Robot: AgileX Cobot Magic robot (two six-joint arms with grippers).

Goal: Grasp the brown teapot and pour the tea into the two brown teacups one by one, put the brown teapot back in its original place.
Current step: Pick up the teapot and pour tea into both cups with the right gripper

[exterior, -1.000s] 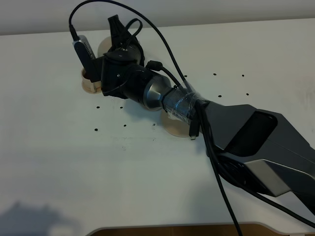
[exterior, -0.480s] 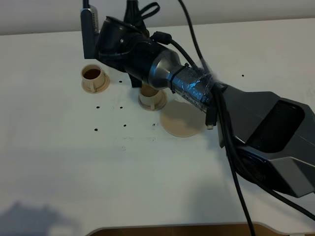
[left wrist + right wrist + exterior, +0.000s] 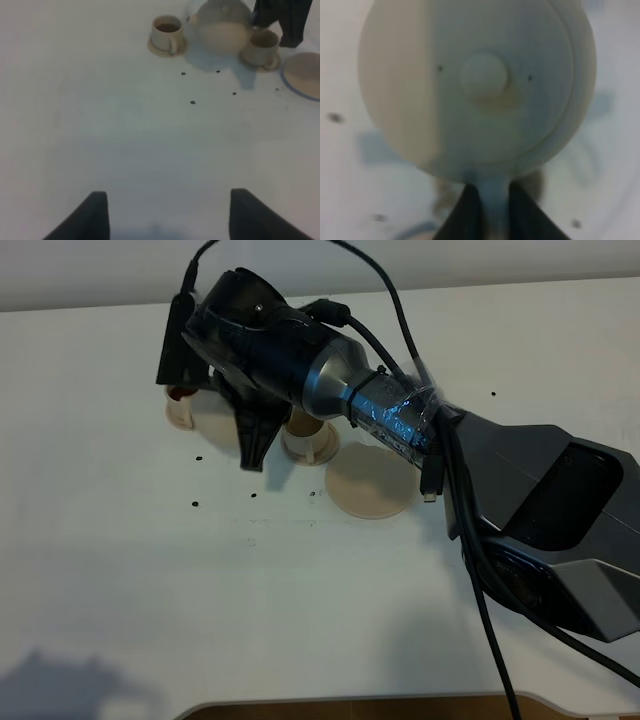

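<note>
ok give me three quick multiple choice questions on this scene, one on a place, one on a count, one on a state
1. Where is the brown teapot?
A. between the two teacups
B. on a wooden tray
C. on a shelf

2. How many teacups are on the table?
A. one
B. two
C. four

3. How is the right gripper?
A. wide open
B. shut on the teapot's handle
C. out of every view

Answers:
1 A, the left wrist view shows a cup on each side of it.
2 B, only two cups show in that view.
3 B, the right wrist view shows its fingers pinching the handle.
</note>
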